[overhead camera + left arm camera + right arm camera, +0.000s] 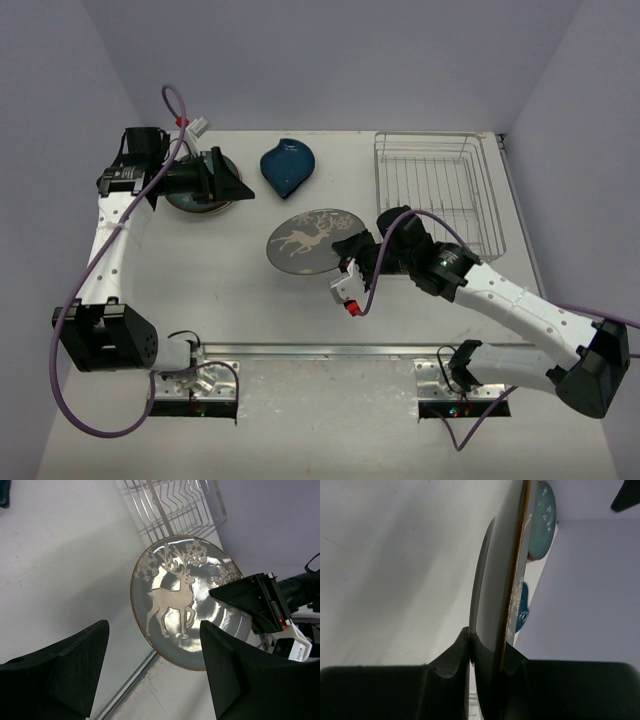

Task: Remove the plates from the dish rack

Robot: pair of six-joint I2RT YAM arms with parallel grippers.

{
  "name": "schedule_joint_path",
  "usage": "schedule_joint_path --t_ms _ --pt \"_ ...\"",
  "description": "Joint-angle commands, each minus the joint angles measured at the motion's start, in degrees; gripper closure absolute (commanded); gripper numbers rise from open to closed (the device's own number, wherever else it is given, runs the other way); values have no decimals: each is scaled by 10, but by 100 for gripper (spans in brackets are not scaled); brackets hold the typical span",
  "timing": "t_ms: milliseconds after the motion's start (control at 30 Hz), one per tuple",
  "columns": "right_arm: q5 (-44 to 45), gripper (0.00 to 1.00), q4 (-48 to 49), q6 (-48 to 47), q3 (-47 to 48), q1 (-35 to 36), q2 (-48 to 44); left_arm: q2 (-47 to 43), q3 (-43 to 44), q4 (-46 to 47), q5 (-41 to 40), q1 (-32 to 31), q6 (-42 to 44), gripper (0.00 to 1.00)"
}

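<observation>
My right gripper [352, 252] is shut on the right rim of the grey deer plate [313, 241], holding it low over the table's middle; I cannot tell if it touches the table. The right wrist view shows that plate edge-on [501, 580] between the fingers [451, 655]. It also shows in the left wrist view [175, 600]. My left gripper [228, 182] is open and empty, high above the teal plate [196, 204] at the back left. A reddish edge shows under the teal plate [542, 520]. The dark blue leaf dish [287, 166] lies at the back middle. The dish rack [440, 190] holds no plates.
The wire rack stands at the back right, close behind my right arm. Purple cables loop round both arms. The metal mounting rail [330, 350] runs along the near edge.
</observation>
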Motion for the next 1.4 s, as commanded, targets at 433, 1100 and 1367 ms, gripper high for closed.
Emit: schedule_joint_path --t_ms 433,1100,1367 --pt "1 100 458 -199 -136 43 -46 5 -92 -26 59 -83 22 35" --pt "66 1 467 -171 -156 47 -40 49 -94 106 183 55 -104 100" --pt "159 1 375 -99 -137 47 -60 172 -18 163 52 210 -118 100"
